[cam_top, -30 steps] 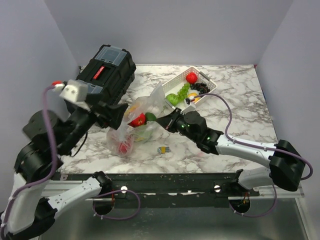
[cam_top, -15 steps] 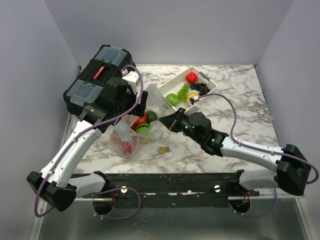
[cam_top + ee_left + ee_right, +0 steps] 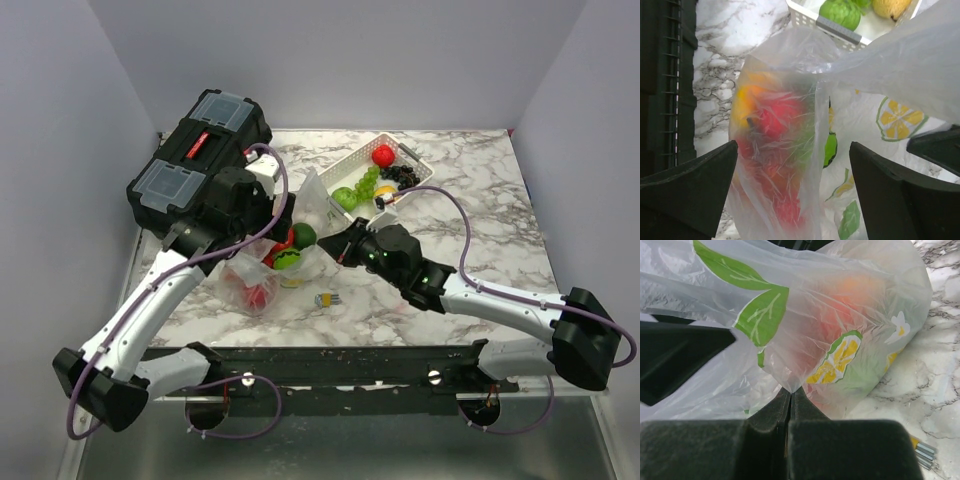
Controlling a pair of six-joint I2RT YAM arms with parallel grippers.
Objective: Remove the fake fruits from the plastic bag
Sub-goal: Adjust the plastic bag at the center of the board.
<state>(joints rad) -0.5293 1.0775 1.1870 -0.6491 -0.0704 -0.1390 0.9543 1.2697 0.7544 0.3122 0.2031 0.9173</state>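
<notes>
The plastic bag (image 3: 270, 262) lies mid-table, clear with printed leaves and citrus slices. Inside it show fake fruits: red (image 3: 283, 241) and green (image 3: 303, 234) pieces and another red one (image 3: 256, 296). They appear blurred through the film in the left wrist view (image 3: 777, 150). My left gripper (image 3: 270, 236) is open above the bag, with the bag between its fingers (image 3: 690, 192). My right gripper (image 3: 336, 244) is shut on a pinch of the bag's right edge (image 3: 790, 390).
A white slotted basket (image 3: 418, 160) at the back right holds a red fruit (image 3: 383, 155), green pieces (image 3: 346, 197) and dark grapes (image 3: 403, 174). A black toolbox (image 3: 200, 150) stands at the back left. A small yellow-grey object (image 3: 327, 299) lies in front of the bag.
My left arm has swung in from the left and come down over the bag with its fingers open. My right gripper has kept its pinch on the bag, nearly still.
</notes>
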